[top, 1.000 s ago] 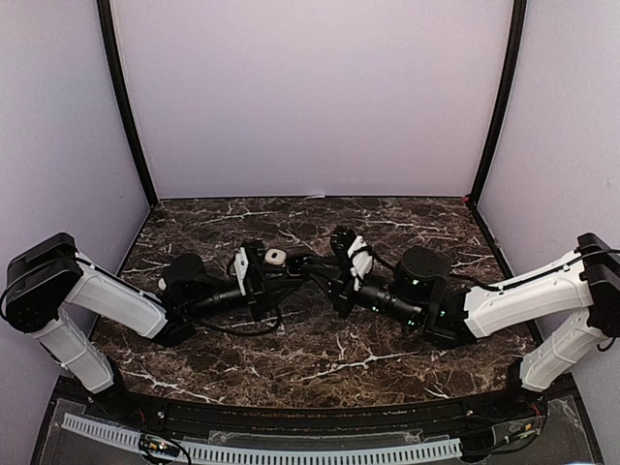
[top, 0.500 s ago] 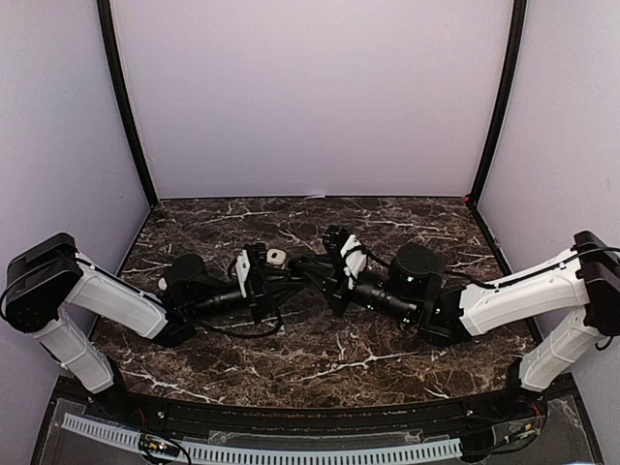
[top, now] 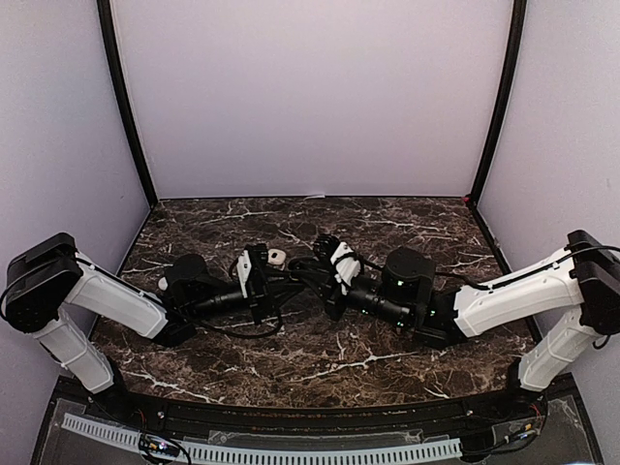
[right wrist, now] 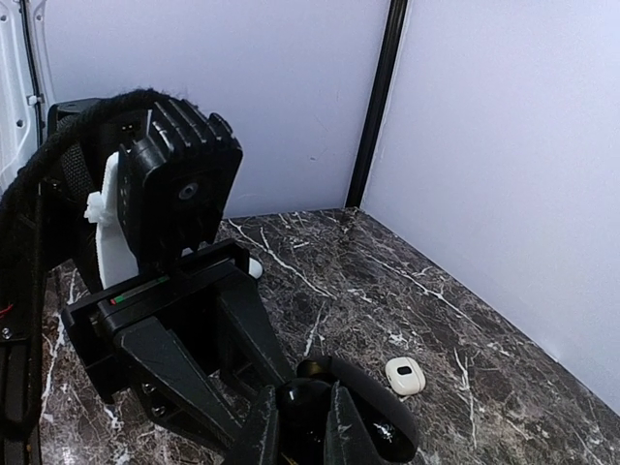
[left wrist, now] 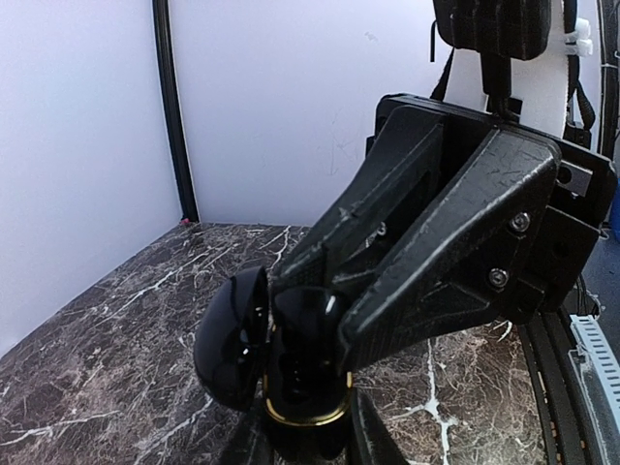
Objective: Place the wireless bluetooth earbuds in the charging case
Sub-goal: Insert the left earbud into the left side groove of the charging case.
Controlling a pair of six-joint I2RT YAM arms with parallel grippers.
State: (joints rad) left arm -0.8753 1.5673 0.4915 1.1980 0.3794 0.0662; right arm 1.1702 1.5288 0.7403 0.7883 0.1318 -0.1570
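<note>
Small white box on marble table (top: 320,360), left arm (top: 116,298), right arm (top: 513,294) close beside

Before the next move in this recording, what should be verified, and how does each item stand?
1. Position of charging case, held between both grippers: ok.
2. Hold by left gripper, shut on the case: ok.
3. Tips of right gripper, closed and at the case: ok.
4. Earbud in the right gripper: cannot tell, hidden.
5. One small white box lies loose on the table, outside the case: ok.
</note>
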